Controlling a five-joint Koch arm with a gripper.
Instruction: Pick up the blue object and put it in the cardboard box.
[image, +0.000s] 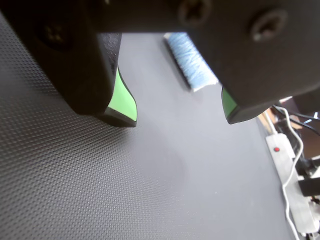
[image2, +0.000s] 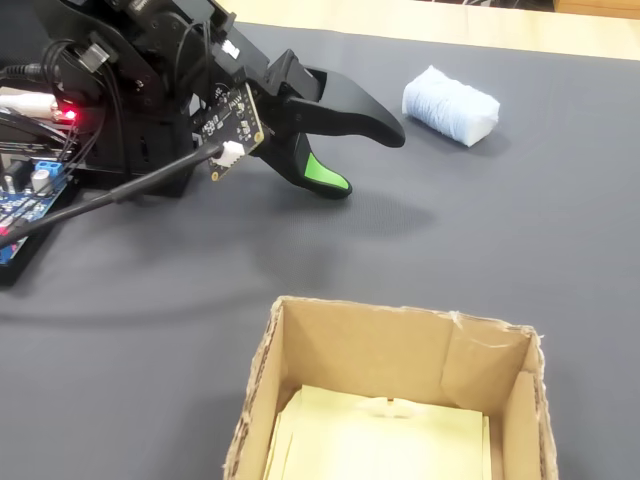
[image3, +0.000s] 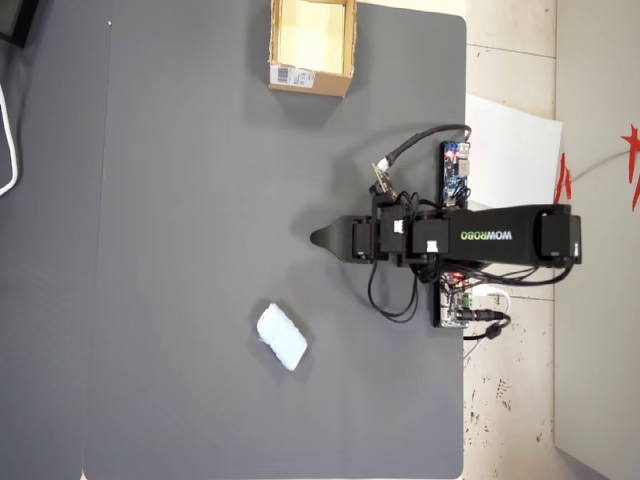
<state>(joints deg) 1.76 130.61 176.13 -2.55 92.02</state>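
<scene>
The hand (image2: 365, 160) hangs open and empty just above the dark worktop (image3: 200, 200), its green-padded fingers (image: 122, 100) parted. The blue object (image3: 282, 337) lies on the mat, apart from the hand. The cardboard box (image3: 311, 78) sits at the worktop's top edge in the overhead view.

Bare table (image3: 200, 180) lies between the claw (image3: 318, 239), the blue object (image3: 281, 337) and the cardboard box (image3: 311, 45). Nothing stands between them. The box top is open.
</scene>
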